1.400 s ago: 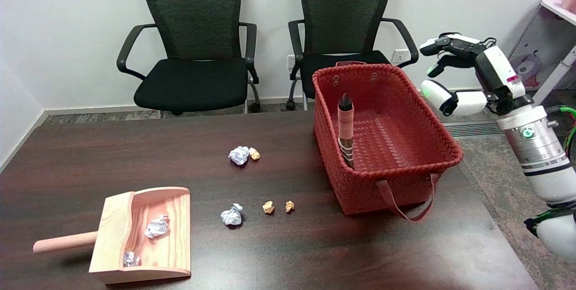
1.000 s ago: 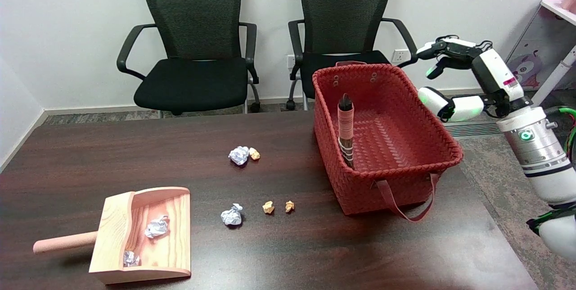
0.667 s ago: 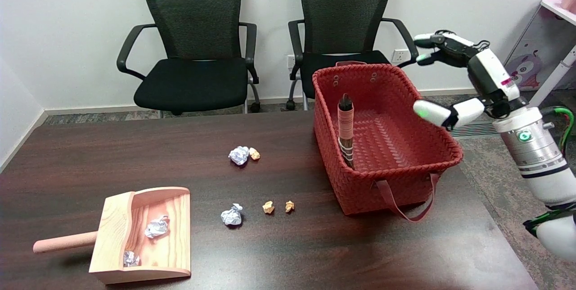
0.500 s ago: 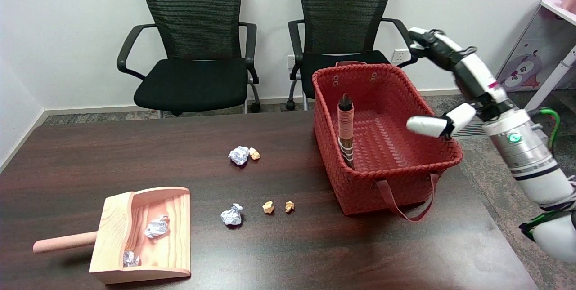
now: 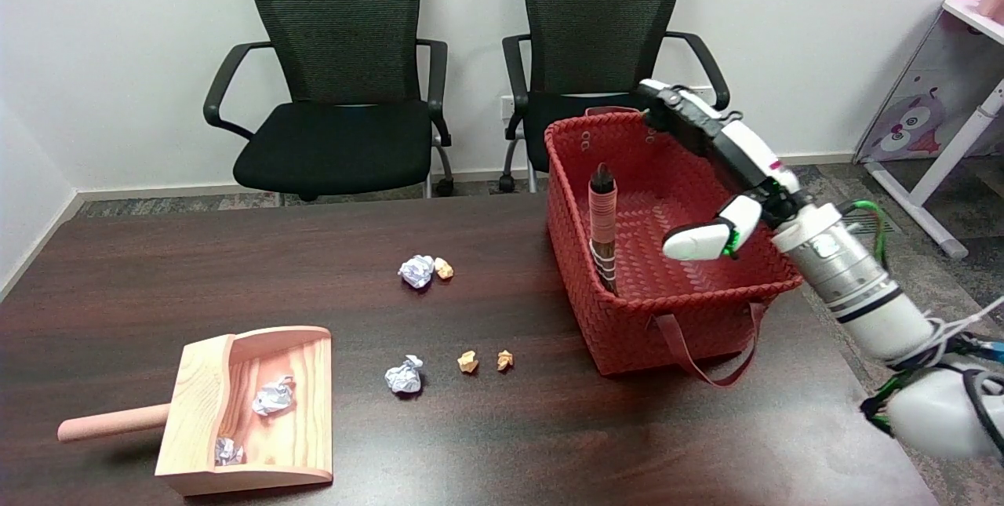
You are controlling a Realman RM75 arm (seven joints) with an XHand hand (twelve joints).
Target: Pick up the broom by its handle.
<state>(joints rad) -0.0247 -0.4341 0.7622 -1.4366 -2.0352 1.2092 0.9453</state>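
The small broom (image 5: 603, 225) stands nearly upright inside the red woven basket (image 5: 776, 251), leaning against its left wall; its pink handle ends in a dark tip at the top, and pale bindings wrap its lower part. My right hand (image 5: 718, 165) hovers over the basket's right half, to the right of the handle and apart from it. Its fingers stretch toward the basket's far rim and the thumb points left toward the broom, with nothing held.
A wooden dustpan (image 5: 243, 412) with crumpled paper in it lies at the table's front left. Paper balls (image 5: 416, 271) and small tan scraps (image 5: 468, 362) lie mid-table. Two black office chairs (image 5: 337, 74) stand behind the table. The basket's strap (image 5: 706, 349) hangs over its near wall.
My right arm swung left from beside the basket to over its right half, with the open hand coming nearer the broom handle. Broom and basket stayed still.
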